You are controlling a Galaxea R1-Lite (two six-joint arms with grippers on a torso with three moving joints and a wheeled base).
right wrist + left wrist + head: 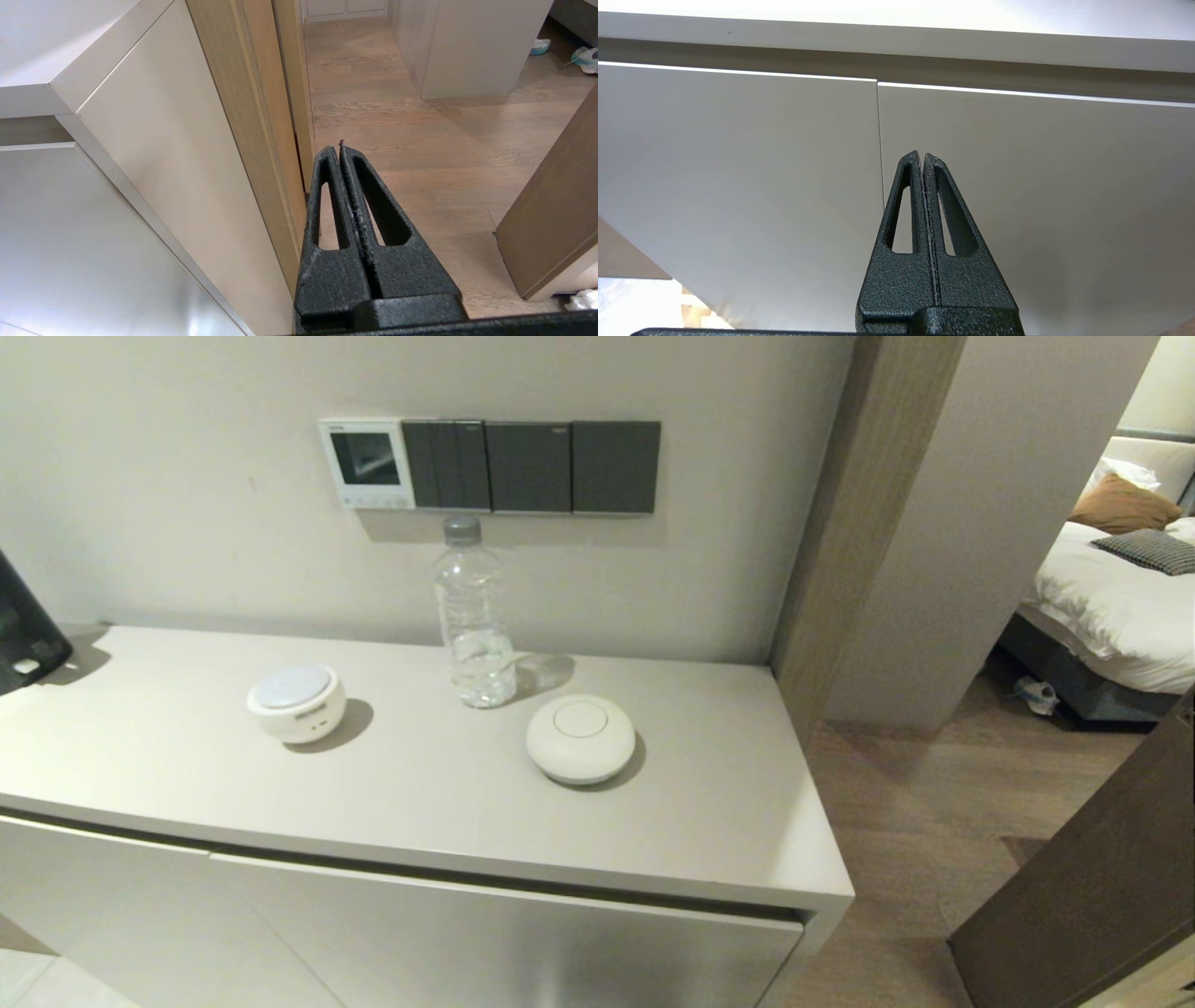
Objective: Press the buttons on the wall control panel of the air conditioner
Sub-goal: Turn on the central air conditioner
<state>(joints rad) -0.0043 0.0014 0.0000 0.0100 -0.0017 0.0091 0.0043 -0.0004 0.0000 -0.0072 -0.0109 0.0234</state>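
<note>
The air conditioner's wall control panel (366,463) is a small white-framed square with a dark screen, on the wall above the cabinet. Its buttons (377,500) are a row of tiny pale keys along its bottom edge. Neither arm shows in the head view. My left gripper (922,155) is shut and empty, low in front of the cabinet doors. My right gripper (339,147) is shut and empty, low beside the cabinet's right end, over the wooden floor.
Three dark grey switch plates (532,467) adjoin the panel's right side. On the cabinet top (709,803) stand a clear water bottle (473,616), a white round device (296,702) and a white dome (581,738). A black object (23,616) stands far left. A wooden door frame (840,523) stands right.
</note>
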